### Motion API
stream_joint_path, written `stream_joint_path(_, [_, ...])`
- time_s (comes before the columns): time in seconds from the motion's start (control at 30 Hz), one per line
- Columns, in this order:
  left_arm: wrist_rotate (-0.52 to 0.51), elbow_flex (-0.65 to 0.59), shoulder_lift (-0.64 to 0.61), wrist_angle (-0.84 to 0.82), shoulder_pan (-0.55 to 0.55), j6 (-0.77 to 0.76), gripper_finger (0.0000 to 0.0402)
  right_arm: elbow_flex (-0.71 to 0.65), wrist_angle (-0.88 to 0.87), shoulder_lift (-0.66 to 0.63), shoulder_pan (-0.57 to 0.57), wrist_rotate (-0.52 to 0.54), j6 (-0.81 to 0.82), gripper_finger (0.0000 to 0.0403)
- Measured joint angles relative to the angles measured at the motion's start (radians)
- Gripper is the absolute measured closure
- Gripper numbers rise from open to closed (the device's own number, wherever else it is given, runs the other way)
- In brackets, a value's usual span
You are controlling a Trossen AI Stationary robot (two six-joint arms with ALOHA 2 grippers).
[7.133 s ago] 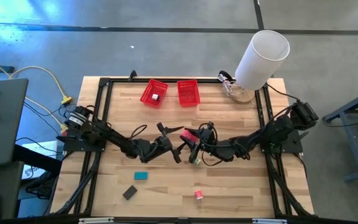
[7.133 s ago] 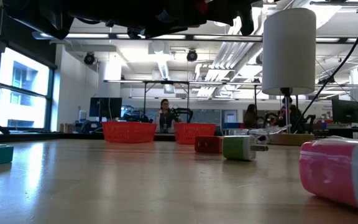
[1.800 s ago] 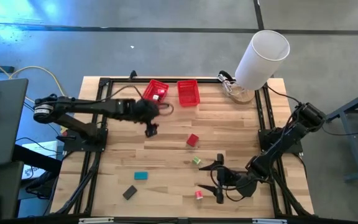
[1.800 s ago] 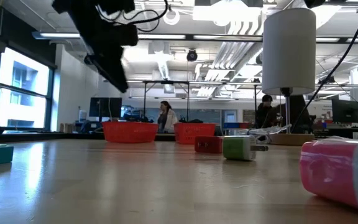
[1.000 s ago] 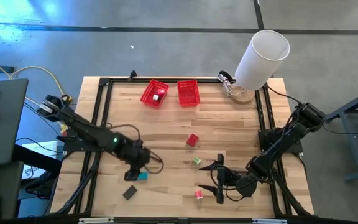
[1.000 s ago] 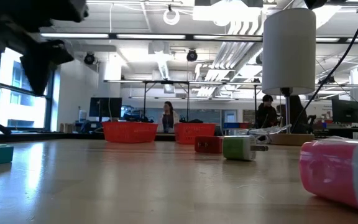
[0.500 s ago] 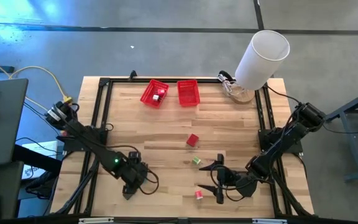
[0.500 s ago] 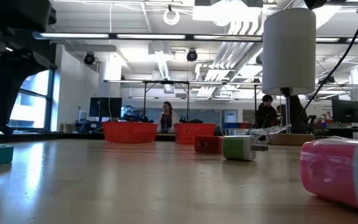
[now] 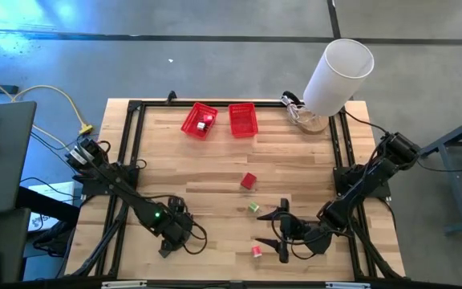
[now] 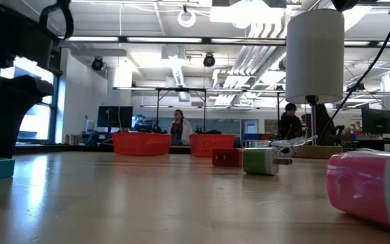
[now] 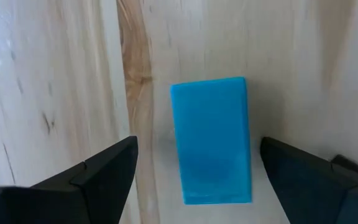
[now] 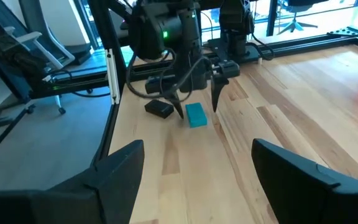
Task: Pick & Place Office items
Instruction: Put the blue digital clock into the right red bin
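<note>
My left gripper (image 11: 199, 143) is open and points down over the teal block (image 11: 210, 124), which lies flat on the wood. One finger stands on each side of it with a gap, touching nothing. In the right wrist view the same block (image 12: 196, 116) sits between those fingers, with the dark grey block (image 12: 160, 109) beside it. My right gripper (image 9: 281, 233) waits open near the table's near edge, next to the pink block (image 9: 257, 251). The red block (image 9: 249, 181) and the green block (image 9: 253, 208) lie mid-table. A small silvery piece (image 9: 202, 124) sits in the left basket.
Two red mesh baskets (image 9: 199, 120) (image 9: 243, 119) stand at the far edge. A big white cylinder (image 9: 339, 76) rises at the far right corner with cables at its foot. A black frame (image 9: 128, 160) rims the table. People show in the room behind.
My left gripper has moved toward the table's near edge and come down until its fingers stand around the teal block. The blocks have kept still, but my right arm has also moved toward the near edge.
</note>
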Motion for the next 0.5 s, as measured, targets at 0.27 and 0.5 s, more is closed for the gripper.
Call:
stream_joint_path(0.27, [0.037,0.005,0.056,-0.005,0.0,-0.056,0.0072,0.0,0.0,0.0,0.0,-0.002,0.003,0.0117])
stream_joint_path(0.5, [0.041,0.003,0.058,-0.001,0.0,-0.06,0.0092,0.0,0.0,0.0,0.0,-0.002,0.003,0.0117])
